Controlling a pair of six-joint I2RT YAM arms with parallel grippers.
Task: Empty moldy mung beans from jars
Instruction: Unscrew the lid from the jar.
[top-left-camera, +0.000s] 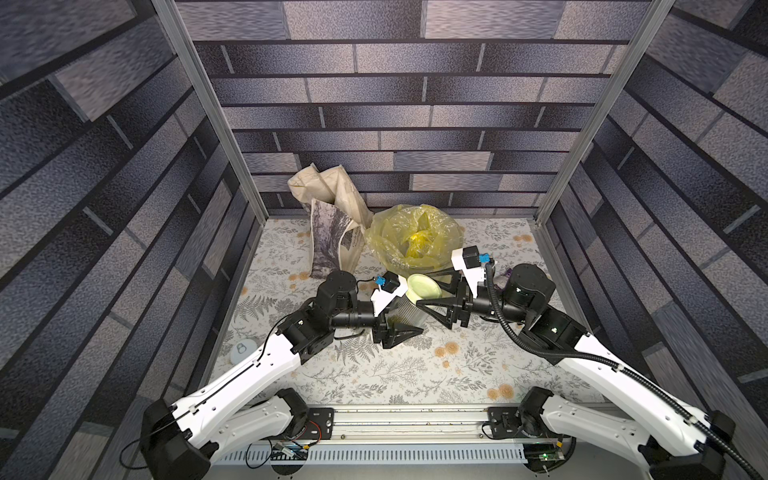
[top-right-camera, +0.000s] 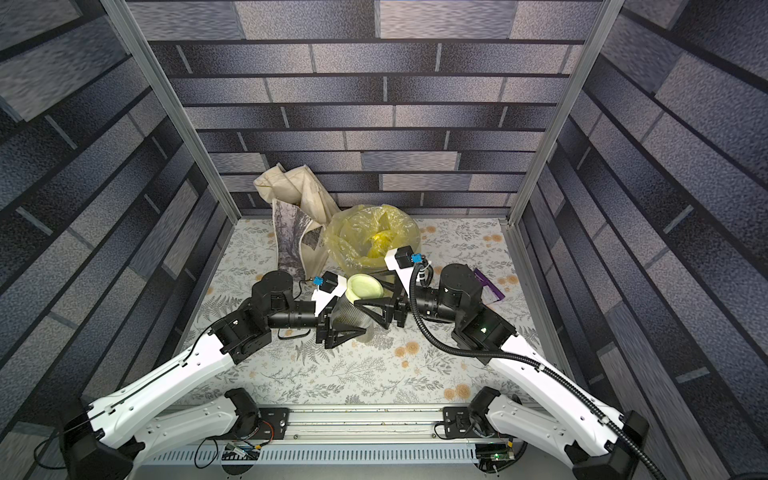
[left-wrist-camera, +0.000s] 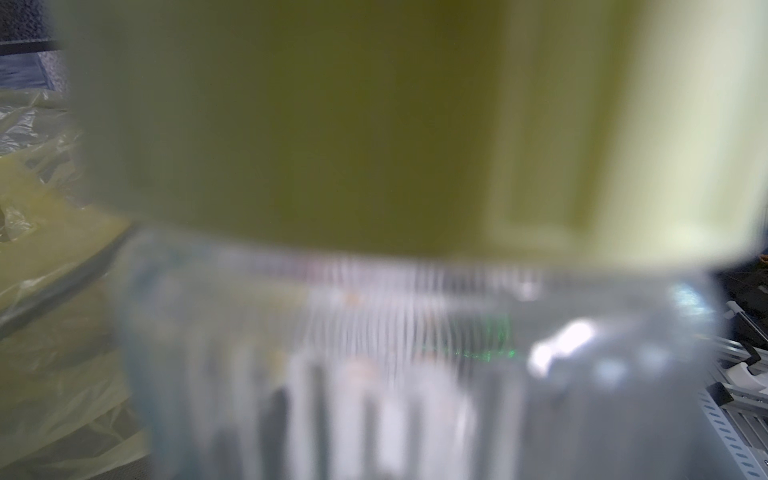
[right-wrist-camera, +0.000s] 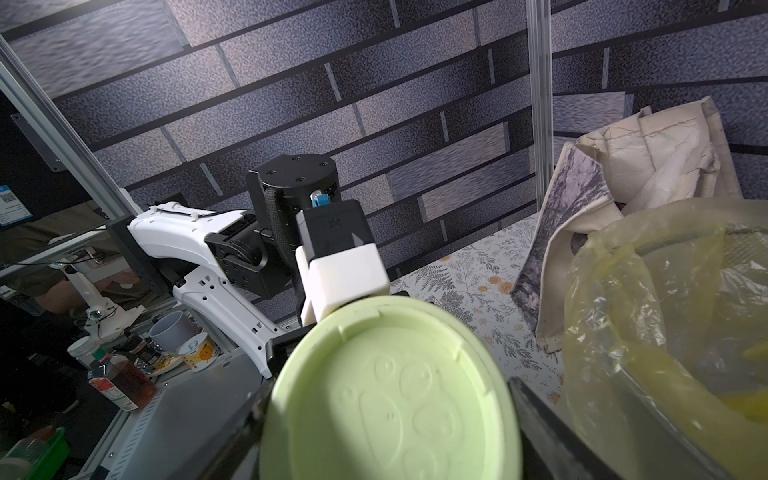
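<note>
ribbed jar (top-left-camera: 409, 314), green-lidded, in left fingers (top-left-camera: 401, 333)

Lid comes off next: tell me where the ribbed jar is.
In both top views the ribbed jar is at the centre, tilted in the left gripper, just in front of the bucket; the right gripper flanks its lid.

A cream cloth tote (top-left-camera: 328, 224) with a grey print is seen at upper centre in both top views, just beside a bucket (right-wrist-camera: 681, 242) lined with a yellow plastic bag (top-left-camera: 415, 237). Both are carried by a floral-clothed desk (top-left-camera: 395, 374).
</note>
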